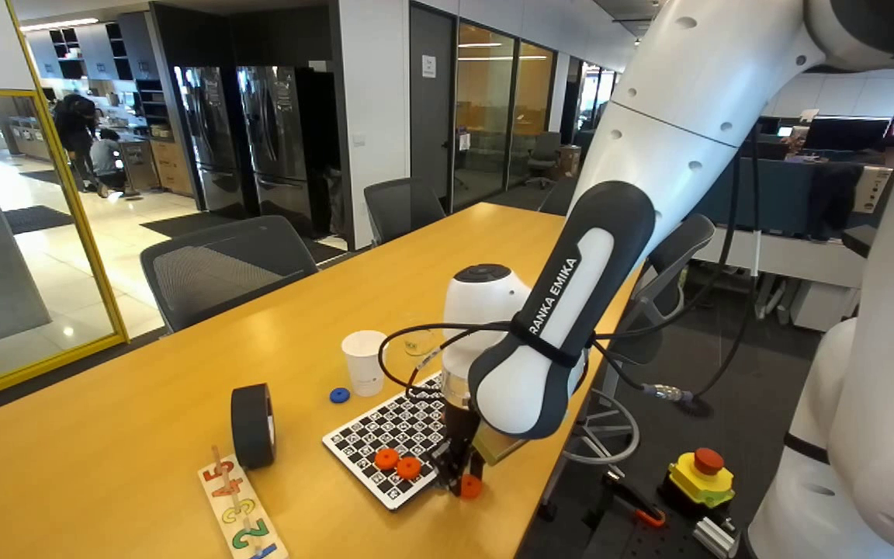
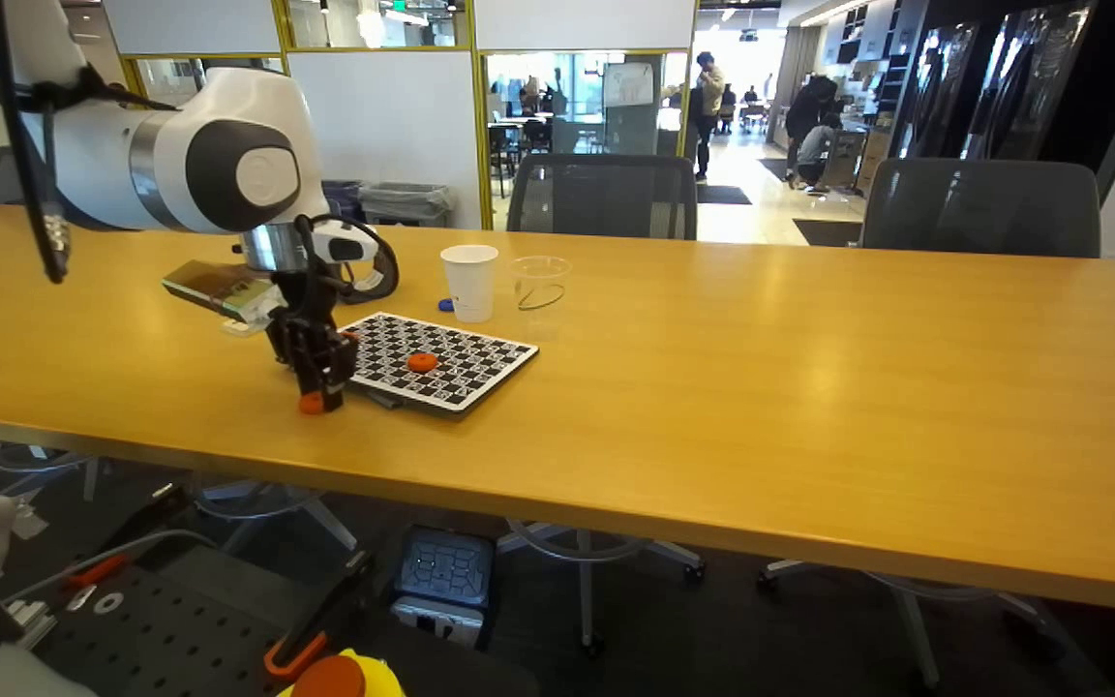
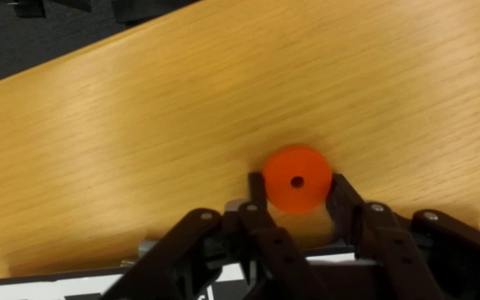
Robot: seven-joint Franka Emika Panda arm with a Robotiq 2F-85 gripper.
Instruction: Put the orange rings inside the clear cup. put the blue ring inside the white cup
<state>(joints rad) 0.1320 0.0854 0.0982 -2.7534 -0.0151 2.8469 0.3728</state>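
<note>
At a wooden table (image 1: 129, 450), gripper (image 3: 298, 183) clasps orange ring (image 3: 297, 198)

In an exterior view, mesh chairs (image 1: 222, 268) line the table, refrigerators (image 1: 272, 132) beyond; the arm (image 1: 594, 256) reads “RANKA EMIKA”, a wooden strip (image 1: 244, 508) 2, 3, 4, 5. Three more orange rings (image 1: 386, 463) lie on a checkered board (image 1: 362, 442).

In an exterior view, the white cup (image 2: 470, 286) stands between blue ring (image 2: 446, 305) and clear cup (image 2: 540, 286).

In the wrist view, the held ring, between board and table edge, is round with a dark central hole.
</note>
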